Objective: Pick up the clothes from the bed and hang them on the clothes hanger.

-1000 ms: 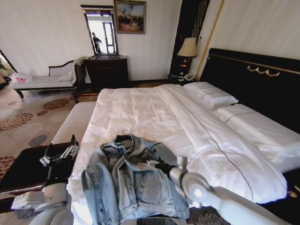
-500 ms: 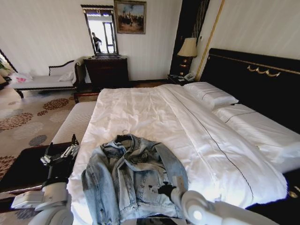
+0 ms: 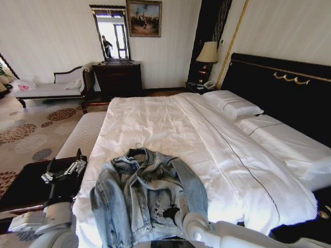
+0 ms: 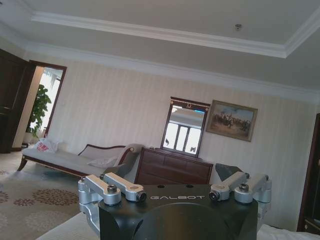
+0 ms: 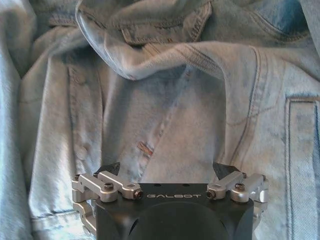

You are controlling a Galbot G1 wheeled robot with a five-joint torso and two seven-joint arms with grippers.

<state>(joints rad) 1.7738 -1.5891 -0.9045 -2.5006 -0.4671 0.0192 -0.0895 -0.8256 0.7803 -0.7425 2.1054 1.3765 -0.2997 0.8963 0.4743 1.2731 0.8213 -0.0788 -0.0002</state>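
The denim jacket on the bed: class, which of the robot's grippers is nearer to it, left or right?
Right. The right gripper hangs open directly over the denim jacket, above its lower front. The left gripper is raised, open, beside the bed, off the jacket's left edge.

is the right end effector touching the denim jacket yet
Cannot tell. In the right wrist view the right end effector is open, directly over the denim jacket, but neither contact nor gap shows.
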